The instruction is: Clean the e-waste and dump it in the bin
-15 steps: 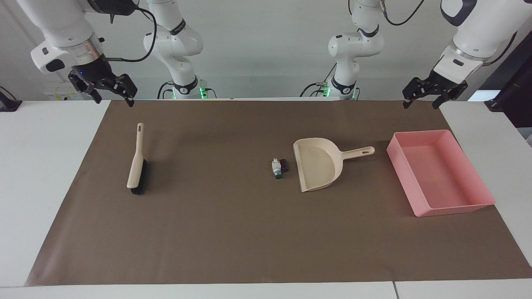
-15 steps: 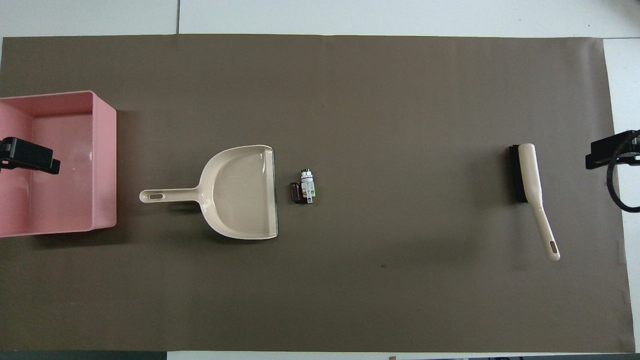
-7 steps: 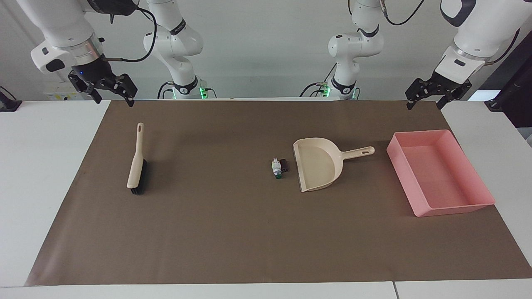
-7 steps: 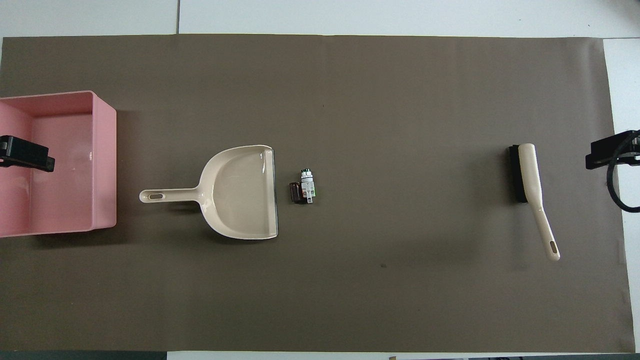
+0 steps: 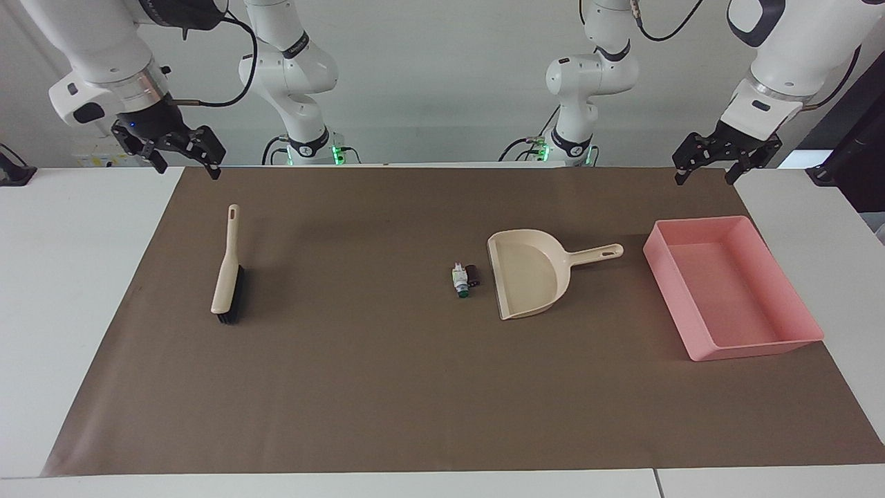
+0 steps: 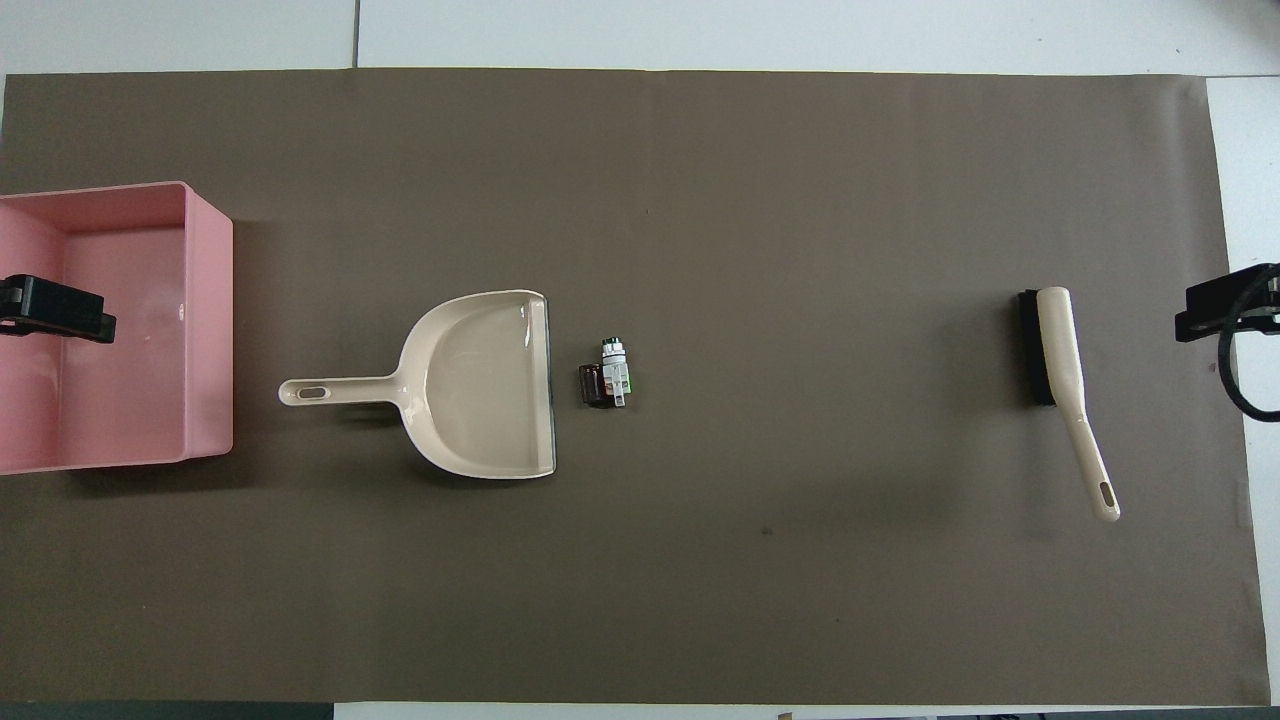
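Two grippers hang high over the left and right ends of the tabletop [image 5: 69,277], and the only change from a second ago is up there. The left gripper [image 5: 706,174], over the mat's edge at the bin's end, has barely moved, its jaws apart and holding nothing. The right gripper [image 5: 185,164], over the mat's edge at the brush's end, has barely moved too, jaws apart and holding nothing. Everything on the mat sits exactly where it was.

Now the surfaces. A matte brown mat [image 5: 387,387] covers most of the white tabletop, flat and smooth. The bin [image 5: 691,304] is a shallow pink plastic rectangle with low, glossy walls, lying at the left arm's end. Beside it lies the beige dustpan [image 5: 529,273], smooth moulded plastic, its slotted handle pointing at the bin and its straight lip facing the e-waste [image 5: 464,278]: a white-and-green piece touching a dark little cylinder, just beside that lip, not in the pan. Well apart, toward the right arm's end, rests the brush [image 5: 226,277], a slim beige handle with black bristles.
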Motion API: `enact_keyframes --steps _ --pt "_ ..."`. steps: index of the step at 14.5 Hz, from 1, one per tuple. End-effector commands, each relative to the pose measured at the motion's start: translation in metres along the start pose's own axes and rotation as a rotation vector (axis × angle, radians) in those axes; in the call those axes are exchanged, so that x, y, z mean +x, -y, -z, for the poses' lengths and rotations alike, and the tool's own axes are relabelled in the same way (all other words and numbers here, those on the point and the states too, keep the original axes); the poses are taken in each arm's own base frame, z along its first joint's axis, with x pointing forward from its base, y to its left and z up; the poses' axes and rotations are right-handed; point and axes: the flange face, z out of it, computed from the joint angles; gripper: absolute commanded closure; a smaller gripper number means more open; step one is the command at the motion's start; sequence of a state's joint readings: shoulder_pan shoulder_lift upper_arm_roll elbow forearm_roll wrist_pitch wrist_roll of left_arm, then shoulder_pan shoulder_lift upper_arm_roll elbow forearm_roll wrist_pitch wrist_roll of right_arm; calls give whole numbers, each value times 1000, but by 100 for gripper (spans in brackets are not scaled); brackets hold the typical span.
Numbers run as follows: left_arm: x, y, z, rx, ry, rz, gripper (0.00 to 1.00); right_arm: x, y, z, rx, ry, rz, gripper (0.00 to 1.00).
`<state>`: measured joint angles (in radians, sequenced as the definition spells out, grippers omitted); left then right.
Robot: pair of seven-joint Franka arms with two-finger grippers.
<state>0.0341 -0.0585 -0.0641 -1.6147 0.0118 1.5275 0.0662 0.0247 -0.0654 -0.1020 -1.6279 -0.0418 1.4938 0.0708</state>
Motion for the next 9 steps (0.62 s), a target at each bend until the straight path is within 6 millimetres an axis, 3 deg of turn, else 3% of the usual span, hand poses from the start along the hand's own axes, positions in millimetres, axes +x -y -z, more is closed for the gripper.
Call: enact_keyframes --steps 1,4,8,9 --pt "-7 -1 1 12 -24 -61 2 -26 -20 -60 28 -38 23 0" --pt "-5 -8 0 18 -30 -403 5 -52 -30 -123 37 -12 76 0" --pt "3 -19 -15 -32 -44 -711 5 -51 -58 -193 41 5 91 0" --pt "5 -37 -21 -31 -44 -828 5 -50 -61 -215 41 16 80 0"
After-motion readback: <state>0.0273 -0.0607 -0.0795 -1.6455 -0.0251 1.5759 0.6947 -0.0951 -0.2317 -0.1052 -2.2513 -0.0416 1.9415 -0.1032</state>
